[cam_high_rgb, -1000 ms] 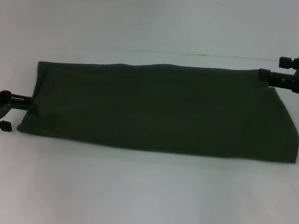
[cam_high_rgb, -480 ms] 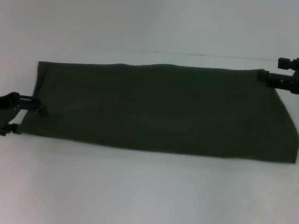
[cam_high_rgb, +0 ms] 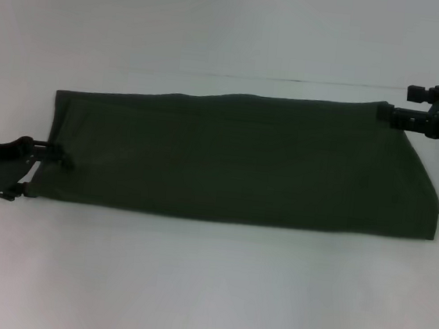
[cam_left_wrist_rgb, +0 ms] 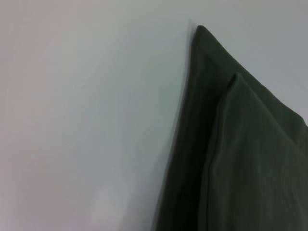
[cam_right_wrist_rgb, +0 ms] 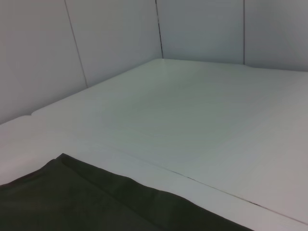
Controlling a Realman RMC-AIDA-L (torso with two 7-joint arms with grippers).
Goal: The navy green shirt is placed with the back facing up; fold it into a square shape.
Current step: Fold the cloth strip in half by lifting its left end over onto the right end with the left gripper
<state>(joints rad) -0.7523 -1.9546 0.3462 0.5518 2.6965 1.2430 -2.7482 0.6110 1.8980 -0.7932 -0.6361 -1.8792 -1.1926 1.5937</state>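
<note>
Matt, soft cloth shirt (cam_high_rgb: 243,159) lies on a smooth white table (cam_high_rgb: 206,289)

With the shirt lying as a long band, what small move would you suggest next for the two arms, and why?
Probably close only the left on the cloth. The left end effector sits at the left edge of the navy green shirt, and the right end effector at its far right corner, the left placed to grip for folding the band shorter.

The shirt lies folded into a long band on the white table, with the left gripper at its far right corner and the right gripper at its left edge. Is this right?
Not quite: the sides are swapped. The head view shows the left gripper at the shirt's left edge and the right gripper at its far right corner. The rest is right: a long folded band on the white table.
</note>
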